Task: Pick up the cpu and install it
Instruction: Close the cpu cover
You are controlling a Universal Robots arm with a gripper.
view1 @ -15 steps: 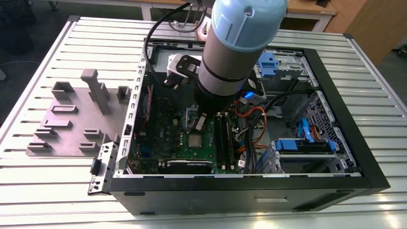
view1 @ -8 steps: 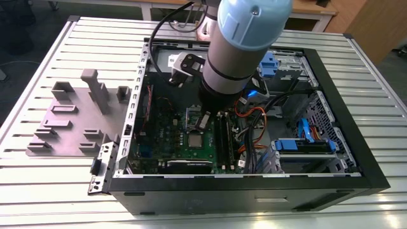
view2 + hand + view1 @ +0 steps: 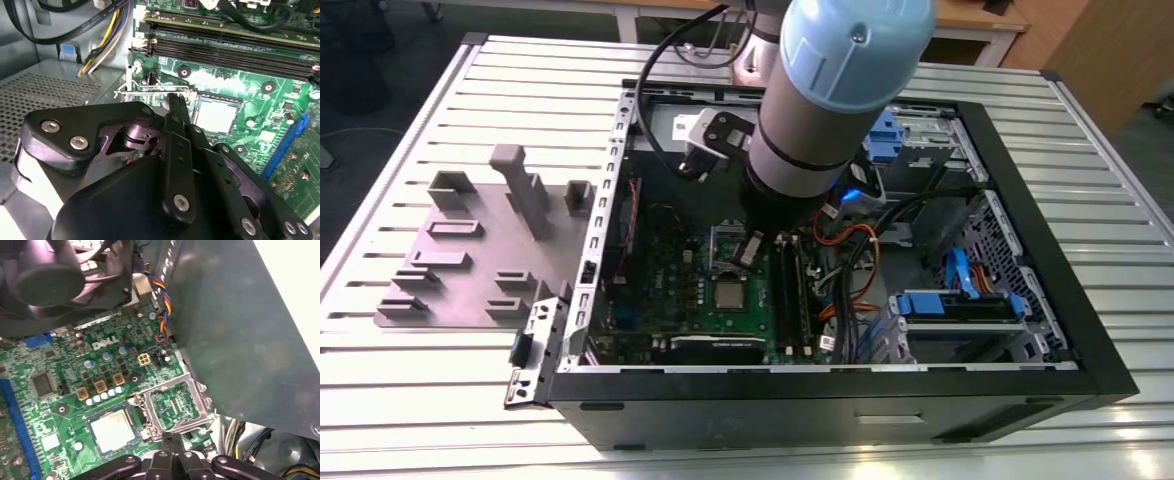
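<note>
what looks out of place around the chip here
Nothing looks damaged or spilled. The metal frame is swung open beside the chip, which lies flat and uncovered.

The exterior view sits high up, off the arm, and looks steeply down into the open PC case (image 3: 854, 390) lying on the slatted table (image 3: 454, 400). You get the whole case, with the arm (image 3: 834, 110) dropping into the middle of it.

Both wrist cams are way closer, just above the motherboard (image 3: 260, 95) (image 3: 65, 370). The second wrist view looks out over the gripper (image 3: 175, 102), whose black body hogs the foreground, towards the memory slots (image 3: 225, 47). The first wrist view faces roughly the opposite way, with the gripper (image 3: 172, 460) barely peeking in and a grey metal panel (image 3: 235, 330) close by.

All three views share the cpu (image 3: 731, 293) (image 3: 216, 116) (image 3: 113, 430) and the raised socket frame (image 3: 734, 247) (image 3: 150, 92) (image 3: 196, 388) beside it.
</note>
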